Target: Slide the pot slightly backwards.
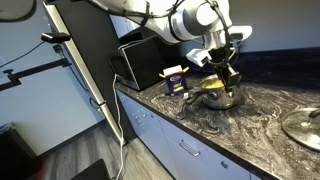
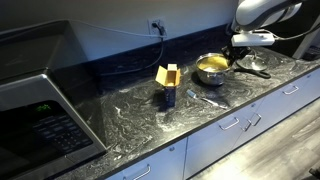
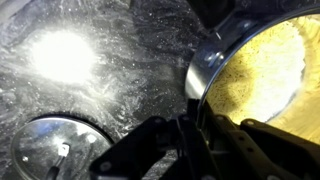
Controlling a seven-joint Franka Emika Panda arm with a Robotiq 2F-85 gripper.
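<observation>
The pot (image 1: 215, 95) is a shiny silver saucepan with a yellowish inside, standing on the dark marbled counter. It shows in both exterior views (image 2: 211, 68). In the wrist view its rim (image 3: 205, 65) curves across the upper right. My gripper (image 1: 226, 68) comes down on the pot's edge (image 2: 238, 58). In the wrist view the gripper's fingers (image 3: 188, 135) straddle the rim, one inside and one outside, closed on it. The pot's handle is black.
A blue and yellow box (image 2: 167, 80) stands beside the pot (image 1: 172, 80). A flat glass lid with a knob (image 1: 305, 125) lies on the counter (image 3: 55, 150). A microwave (image 2: 40, 110) sits at one end. The counter's front edge (image 1: 190, 125) is close.
</observation>
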